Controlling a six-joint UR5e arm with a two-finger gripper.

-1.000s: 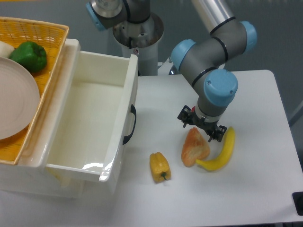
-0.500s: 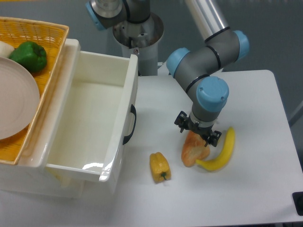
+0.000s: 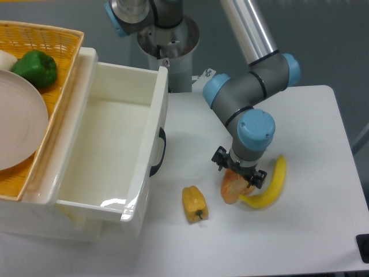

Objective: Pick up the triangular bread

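White tabletop carries everything, with a grey wall behind. At far left a woven orange basket holds a pale plate and a green bell pepper. Just beside it sits a white plastic bin, its black handle facing the work area. Right of the bin, a yellow bell pepper lies on the table, near the target but apart from it.

Over the last second the gripper has dropped from just above the triangular bread down towards its upper part, and the arm's wrist has swung left with it. Both fingers are now above the wedge's narrow end, which they hide; they have not closed on it yet. The bread itself lies where it was, flat on the table. That reads as the grasp about to happen, lift not yet begun.

A banana curves against the bread's right side, touching or nearly so. It crowds the right finger and could get nudged or dragged along.
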